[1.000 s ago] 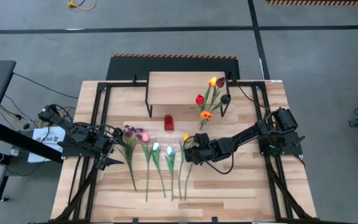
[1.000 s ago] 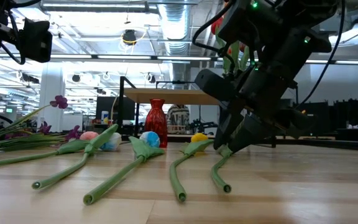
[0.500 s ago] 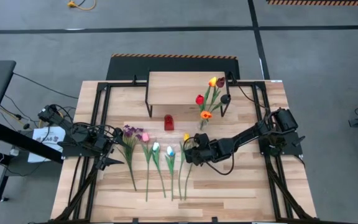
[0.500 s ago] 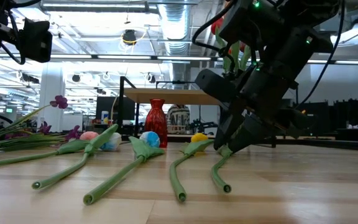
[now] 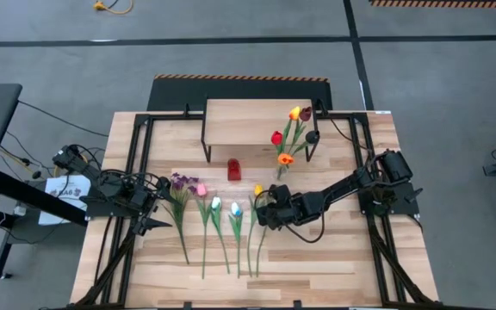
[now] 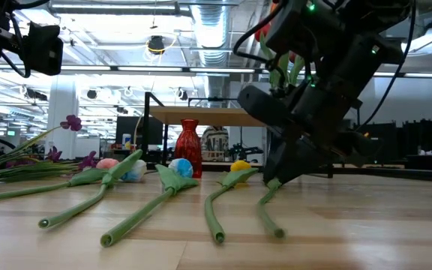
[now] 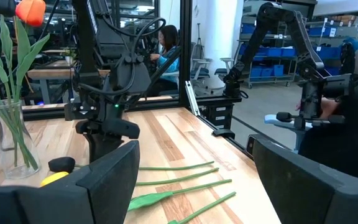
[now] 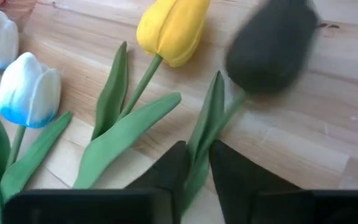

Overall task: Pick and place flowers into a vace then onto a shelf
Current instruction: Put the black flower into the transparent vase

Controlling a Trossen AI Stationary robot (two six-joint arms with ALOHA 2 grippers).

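Right wrist view: right hand (image 8: pixel 194 165) clamps dark tulip's stem (image 8: pixel 225 118); bloom blurred.

A light plank tabletop (image 5: pixel 334 267) framed by black rails fills the middle of the frame. At its upper centre stands a low riser with a light wood top and thin black legs (image 5: pixel 257 122). Just below it sits a small red vase (image 5: pixel 234 170). To the right, red, orange, yellow and dark tulips on green stems (image 5: pixel 291 142) stand upright together. At lower centre, a row of green-stemmed flowers lying flat (image 5: pixel 218 220) spreads across the planks. The right gripper (image 5: pixel 263 213) sits over the row's right end. The left gripper (image 5: pixel 156 205) rests at centre left.
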